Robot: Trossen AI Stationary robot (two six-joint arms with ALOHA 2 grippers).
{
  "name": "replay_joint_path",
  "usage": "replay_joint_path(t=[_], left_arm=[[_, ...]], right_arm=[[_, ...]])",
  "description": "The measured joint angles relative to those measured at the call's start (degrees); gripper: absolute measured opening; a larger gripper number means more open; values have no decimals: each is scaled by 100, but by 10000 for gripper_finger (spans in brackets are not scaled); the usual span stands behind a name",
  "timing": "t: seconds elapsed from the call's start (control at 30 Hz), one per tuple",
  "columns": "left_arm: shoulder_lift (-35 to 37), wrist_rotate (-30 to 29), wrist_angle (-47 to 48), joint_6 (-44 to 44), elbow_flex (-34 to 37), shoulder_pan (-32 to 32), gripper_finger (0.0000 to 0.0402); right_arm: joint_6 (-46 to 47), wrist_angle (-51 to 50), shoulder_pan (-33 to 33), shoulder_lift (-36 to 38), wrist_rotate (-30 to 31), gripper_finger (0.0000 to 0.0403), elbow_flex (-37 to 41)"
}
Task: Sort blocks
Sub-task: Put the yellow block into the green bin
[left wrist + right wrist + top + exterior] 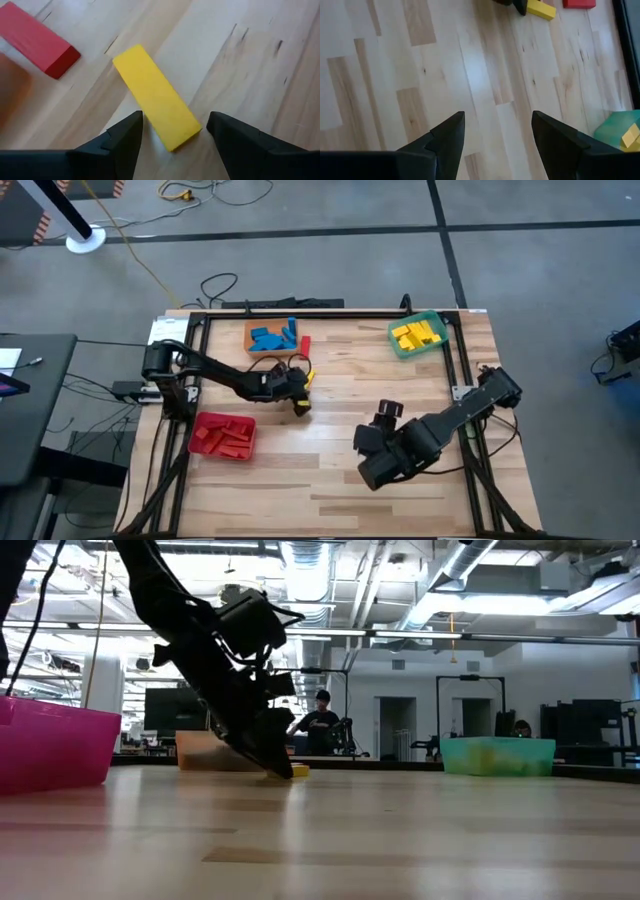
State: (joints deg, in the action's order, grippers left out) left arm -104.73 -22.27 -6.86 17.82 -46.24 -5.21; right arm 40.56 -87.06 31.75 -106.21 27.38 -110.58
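A yellow block lies flat on the wooden table, left of centre. My left gripper is open and low over it, slanting down; its fingers stand on either side of the block's near end, and no touch shows. A red block lies just beyond, next to the orange bin. In the low view the left gripper reaches table height beside the yellow block. My right gripper hangs open and high over bare wood, right of centre.
The orange bin at the far side holds blue blocks. A green bin at the far right holds yellow blocks. A red bin near the left edge holds red blocks. A dark frame rims the table.
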Motion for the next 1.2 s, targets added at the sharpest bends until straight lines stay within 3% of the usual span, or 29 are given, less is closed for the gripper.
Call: replay_joint_path(t=[0.4,0.63,0.83,1.2], left_arm=[[92,287,-77,-518,11,-15,100],[236,563,21,-927,21,206,112],[809,1108,350,-1278,48,577,106],[2143,991,740,-1658,31,1409,104]], right_arm=[[302,171,156,2,155,243,646],[69,541,11,2,434,243,1251],[-578,1283,-333,7,609,243,1728],[-2381,3459,-1051,11,575,243,2096]])
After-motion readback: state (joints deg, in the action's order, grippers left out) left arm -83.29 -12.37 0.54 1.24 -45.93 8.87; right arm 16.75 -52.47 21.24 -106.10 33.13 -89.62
